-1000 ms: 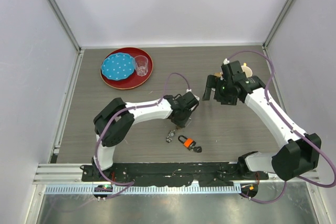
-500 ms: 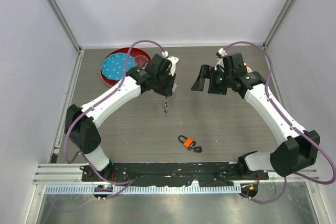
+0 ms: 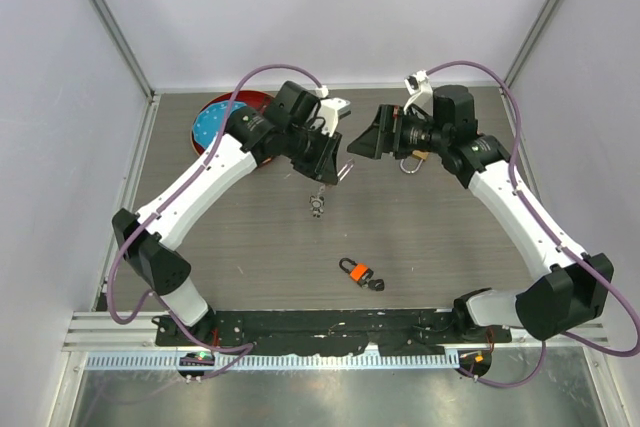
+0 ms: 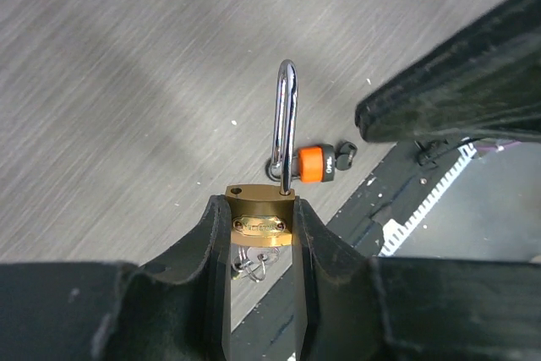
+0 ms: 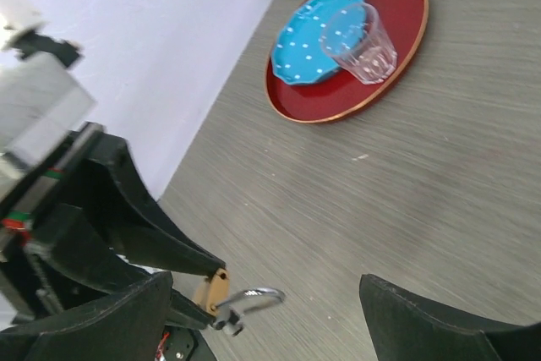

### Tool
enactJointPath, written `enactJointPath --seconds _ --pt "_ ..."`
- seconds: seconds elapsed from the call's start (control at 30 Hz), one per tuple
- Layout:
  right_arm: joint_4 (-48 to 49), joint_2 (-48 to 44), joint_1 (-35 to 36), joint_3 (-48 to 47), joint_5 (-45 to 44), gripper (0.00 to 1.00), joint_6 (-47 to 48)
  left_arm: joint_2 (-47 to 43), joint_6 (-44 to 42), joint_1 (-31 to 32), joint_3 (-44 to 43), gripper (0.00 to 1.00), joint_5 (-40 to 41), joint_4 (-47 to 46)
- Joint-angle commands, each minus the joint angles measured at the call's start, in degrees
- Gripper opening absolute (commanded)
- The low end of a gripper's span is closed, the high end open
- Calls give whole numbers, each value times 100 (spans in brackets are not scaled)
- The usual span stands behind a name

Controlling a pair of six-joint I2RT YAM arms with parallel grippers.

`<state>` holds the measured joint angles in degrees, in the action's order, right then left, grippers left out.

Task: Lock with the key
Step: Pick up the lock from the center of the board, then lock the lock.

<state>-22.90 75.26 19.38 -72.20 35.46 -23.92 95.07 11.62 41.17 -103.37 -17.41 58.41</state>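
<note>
Left claw [image 4: 259, 205] — snug on brass padlock [image 4: 260, 227]; right claw [image 5: 264, 289] — wide, empty.

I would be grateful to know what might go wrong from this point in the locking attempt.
1. The left gripper pinches the brass padlock only by the sides of its body, so pressing the open shackle home might push the padlock out of the grip.
2. The keys dangle loosely beneath it and may swing, which would make them awkward to catch.
3. The open right gripper sits very close to the left one, so the two might collide.
</note>
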Motion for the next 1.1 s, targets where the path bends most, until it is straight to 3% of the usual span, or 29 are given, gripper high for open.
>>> enactJointPath --seconds 0.0,0.6,0.73,0.9,1.0,1.07 --pt "541 58 -13 -364 846 97 63 -348 218 -3 -122 0 -561 -110" --pt "505 138 -13 -31 2342 69 -174 -506 631 -3 -8 0 -931 -506" --pt "514 111 -13 40 2439 54 -209 -515 658 -3 1 0 -948 -559" --pt "532 137 -13 49 2483 44 -227 -463 640 -3 -104 0 -949 -497" --pt "532 155 -13 66 2492 32 -236 -454 640 -3 -95 0 -940 -524" --pt "514 173 -22 66 2492 17 -262 -445 631 -3 -113 0 -931 -533"
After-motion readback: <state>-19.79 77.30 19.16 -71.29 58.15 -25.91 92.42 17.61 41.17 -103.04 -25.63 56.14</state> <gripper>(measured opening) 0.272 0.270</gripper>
